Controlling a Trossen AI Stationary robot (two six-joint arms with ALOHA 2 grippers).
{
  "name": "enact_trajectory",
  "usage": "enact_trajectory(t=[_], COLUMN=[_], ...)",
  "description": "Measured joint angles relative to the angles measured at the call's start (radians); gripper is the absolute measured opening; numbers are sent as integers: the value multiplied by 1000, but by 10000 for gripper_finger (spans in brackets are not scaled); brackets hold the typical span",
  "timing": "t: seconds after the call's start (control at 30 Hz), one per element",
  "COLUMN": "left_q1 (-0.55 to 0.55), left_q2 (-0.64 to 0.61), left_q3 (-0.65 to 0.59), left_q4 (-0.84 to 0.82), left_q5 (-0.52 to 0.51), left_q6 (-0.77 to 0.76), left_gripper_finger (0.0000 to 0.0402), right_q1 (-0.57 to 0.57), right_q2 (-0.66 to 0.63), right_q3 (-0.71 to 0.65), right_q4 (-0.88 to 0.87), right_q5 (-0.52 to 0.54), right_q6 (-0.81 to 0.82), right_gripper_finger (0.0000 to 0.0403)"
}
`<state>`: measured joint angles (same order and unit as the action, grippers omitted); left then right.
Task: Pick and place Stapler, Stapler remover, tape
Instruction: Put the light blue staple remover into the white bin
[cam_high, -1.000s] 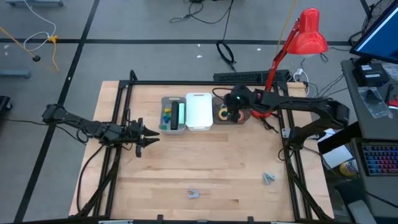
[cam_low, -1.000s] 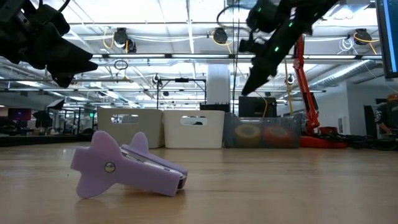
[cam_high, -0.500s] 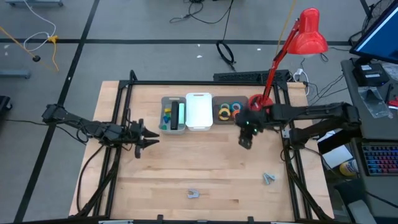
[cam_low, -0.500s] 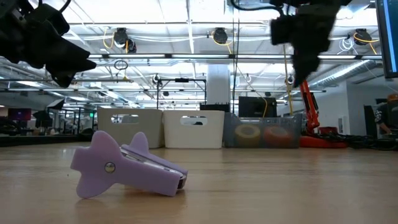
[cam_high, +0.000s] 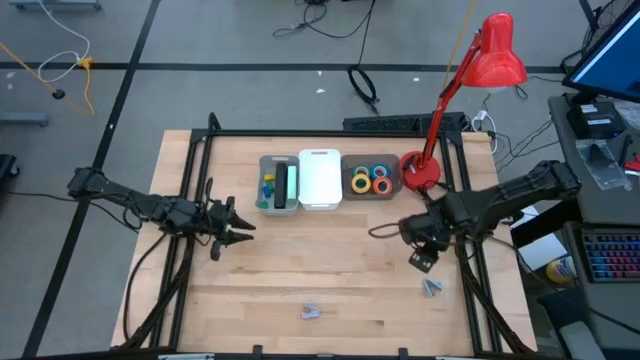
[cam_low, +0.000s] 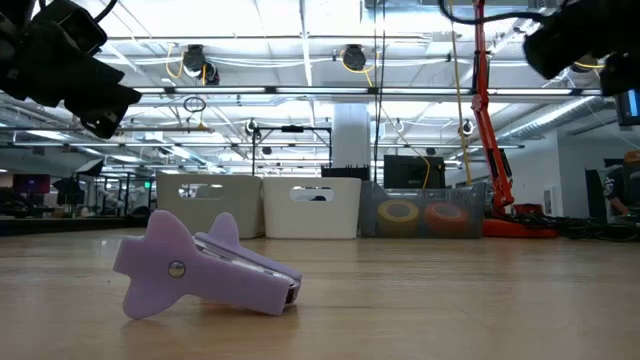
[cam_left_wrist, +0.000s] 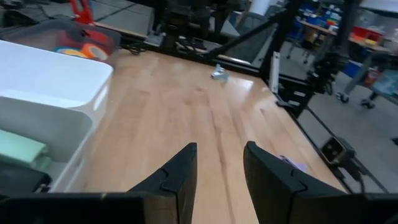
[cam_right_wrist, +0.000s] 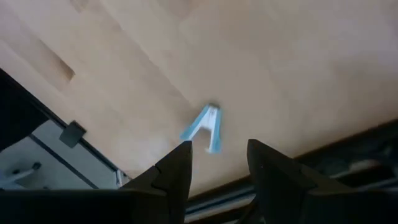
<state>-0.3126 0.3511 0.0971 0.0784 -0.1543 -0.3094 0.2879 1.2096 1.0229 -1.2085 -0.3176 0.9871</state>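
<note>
1. Hovering over the table's right front area, the right gripper (cam_high: 421, 259) carries nothing; its fingers (cam_right_wrist: 175, 171) stand partly apart, with bare wood showing in the gap.
2. Blue stapler remover (cam_right_wrist: 206, 127): lies flat on the table (cam_high: 330, 270) just ahead of that gripper, near the right edge. Judged light, rigid, smooth plastic, V-shaped (likely to skid if nudged). Best taken across the joined end, where the two arms meet.
3. Purple stapler remover (cam_low: 200, 266): rests on its side near the front edge, mid-table. Same handling expected; grip across the broad body, not the flared wings.
4. Tape rolls (cam_high: 371, 177): lie in the clear bin by the red lamp base (cam_high: 419, 171).
5. Left gripper (cam_high: 232, 229): waits above the table's left side, fingers (cam_left_wrist: 178, 173) narrowly parted, empty.
</note>
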Motion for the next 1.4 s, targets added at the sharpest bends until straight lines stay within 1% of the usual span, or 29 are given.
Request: enact_trajectory(t=[0.17, 0.33, 0.43, 0.6, 0.8, 0.97, 1.17, 1.33, 1.4], left_q1=[0, 0, 0, 0, 0, 0, 0, 0, 0], left_q2=[0, 0, 0, 0, 0, 0, 0, 0, 0], left_q3=[0, 0, 0, 0, 0, 0, 0, 0, 0], left_q4=[0, 0, -1, 0, 0, 0, 1, 1, 1], left_q5=[48, 51, 50, 50, 42, 41, 35, -3, -11], left_q6=[0, 10, 35, 53, 40, -2, -8, -14, -14], left_gripper_finger=[131, 131, 131, 131, 131, 131, 131, 131, 131], right_q1=[83, 147, 178, 213, 212, 213, 258, 327, 352], right_q2=[-21, -35, -43, -105, -231, -350, -441, -458, -458], right_q3=[0, 0, -32, -201, -409, -509, -535, -535, -535], right_q4=[-1, 0, 29, 210, 389, 472, 472, 473, 475], right_q5=[0, 5, 2, 0, -5, -70, -76, -74, -52], right_q6=[166, 287, 338, 406, 524, 619, 685, 752, 768], right_gripper_finger=[146, 146, 146, 146, 146, 146, 146, 145, 143])
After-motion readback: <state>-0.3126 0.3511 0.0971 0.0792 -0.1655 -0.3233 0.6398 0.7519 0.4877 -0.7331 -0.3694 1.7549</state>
